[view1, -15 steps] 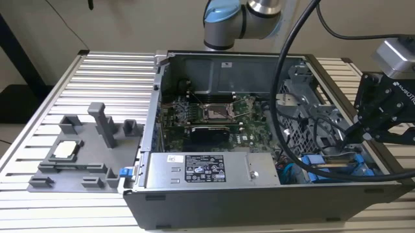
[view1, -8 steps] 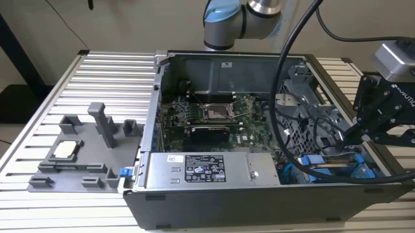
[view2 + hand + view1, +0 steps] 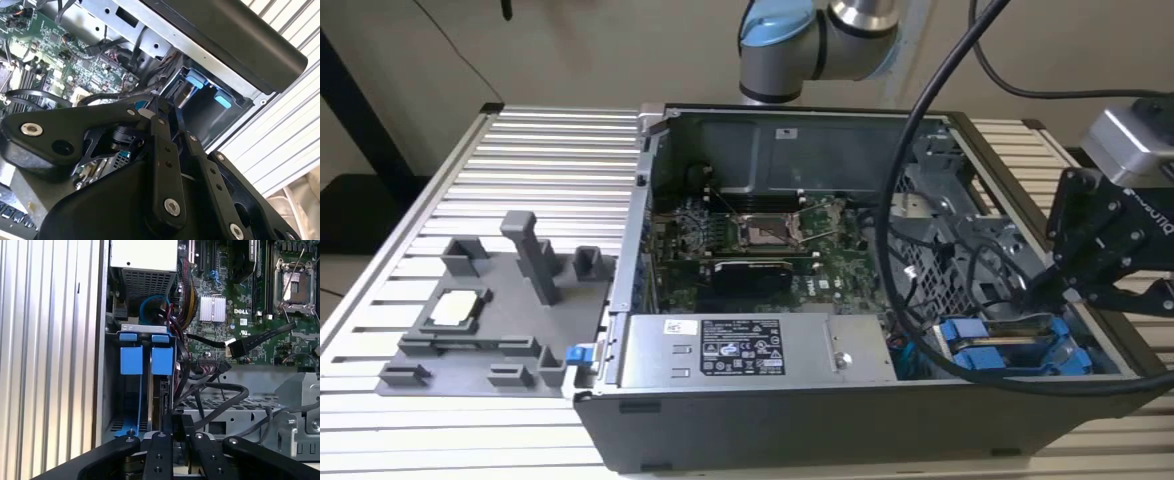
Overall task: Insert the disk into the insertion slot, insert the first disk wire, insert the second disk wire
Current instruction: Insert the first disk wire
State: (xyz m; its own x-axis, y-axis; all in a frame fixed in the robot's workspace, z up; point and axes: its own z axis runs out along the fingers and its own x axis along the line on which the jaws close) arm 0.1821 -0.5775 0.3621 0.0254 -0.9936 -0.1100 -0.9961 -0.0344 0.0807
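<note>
We saw a slatted metal bench (image 3: 547, 140), beige wall (image 3: 600, 50) behind, open computer case (image 3: 854, 425) mid-bench, pincer (image 3: 179, 439) clenched on a black plug (image 3: 182, 423).

Green motherboard (image 3: 834, 262) sits beside a silver power-supply box (image 3: 720, 352) (white-labelled).
</note>
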